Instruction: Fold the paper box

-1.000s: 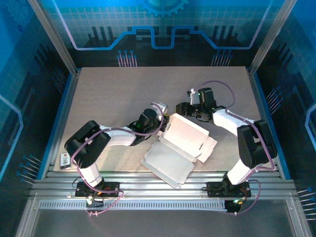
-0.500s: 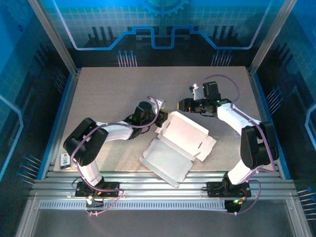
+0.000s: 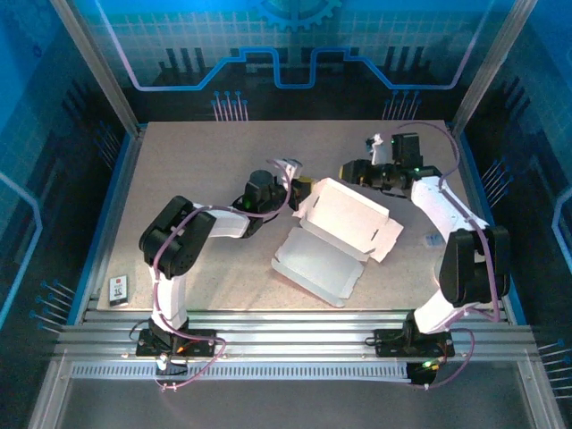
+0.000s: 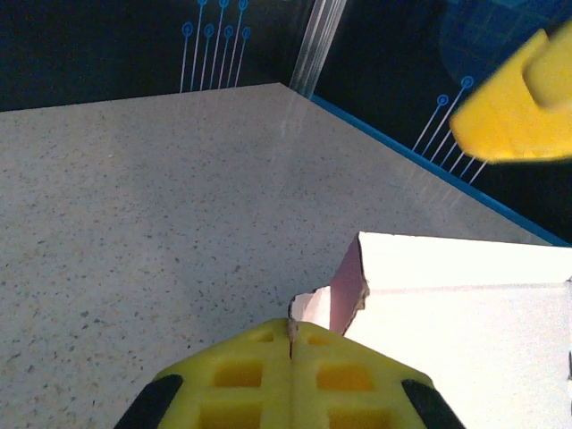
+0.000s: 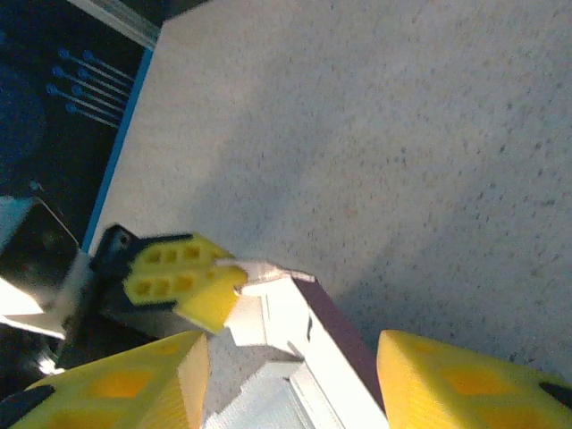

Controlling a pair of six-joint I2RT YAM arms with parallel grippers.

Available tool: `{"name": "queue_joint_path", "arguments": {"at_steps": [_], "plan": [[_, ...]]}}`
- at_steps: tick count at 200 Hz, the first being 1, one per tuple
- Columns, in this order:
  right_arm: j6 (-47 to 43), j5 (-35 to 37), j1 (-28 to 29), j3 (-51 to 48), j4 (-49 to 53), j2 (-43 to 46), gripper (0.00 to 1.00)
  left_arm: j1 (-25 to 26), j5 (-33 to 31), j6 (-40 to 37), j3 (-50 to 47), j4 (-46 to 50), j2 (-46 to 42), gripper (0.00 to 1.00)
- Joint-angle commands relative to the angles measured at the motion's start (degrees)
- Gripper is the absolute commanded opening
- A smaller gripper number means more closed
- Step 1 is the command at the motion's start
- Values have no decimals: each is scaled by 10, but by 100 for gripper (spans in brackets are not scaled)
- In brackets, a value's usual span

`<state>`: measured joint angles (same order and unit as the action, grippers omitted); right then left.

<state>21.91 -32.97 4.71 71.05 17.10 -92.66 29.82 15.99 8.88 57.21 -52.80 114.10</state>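
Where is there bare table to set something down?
The far strip of the table along the back wall is bare. The left side, from the left arm out to the blue rail, is free down to the small dark card. The centre is crowded: paper box, left jaws pinching its corner flap, right jaws open at its far edge.

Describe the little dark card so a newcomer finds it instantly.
Take the beige table and go to its near left corner, just left of the left arm's base. A small dark card with a pale label lies flat there. Unlike the big pale paper box mid-table, it is tiny, dark and alone.
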Motion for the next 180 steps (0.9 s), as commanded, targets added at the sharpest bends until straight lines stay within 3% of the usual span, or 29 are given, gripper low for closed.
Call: {"name": "queue_joint_path", "arguments": {"at_steps": [1, 55, 107, 180], "plan": [[5, -27, -13, 32, 13, -22, 54, -1, 15, -14, 4, -98, 11, 0], [3, -46, -17, 84, 32, -82, 54, -1, 16, 26, -20, -251, 52, 1], [-14, -92, -16, 90, 55, -119, 51, 0, 14, 17, -24, -228, 48, 2], [11, -128, -1, 18, -29, -112, 51, 0, 7, 27, -23, -242, 67, 0]]}}
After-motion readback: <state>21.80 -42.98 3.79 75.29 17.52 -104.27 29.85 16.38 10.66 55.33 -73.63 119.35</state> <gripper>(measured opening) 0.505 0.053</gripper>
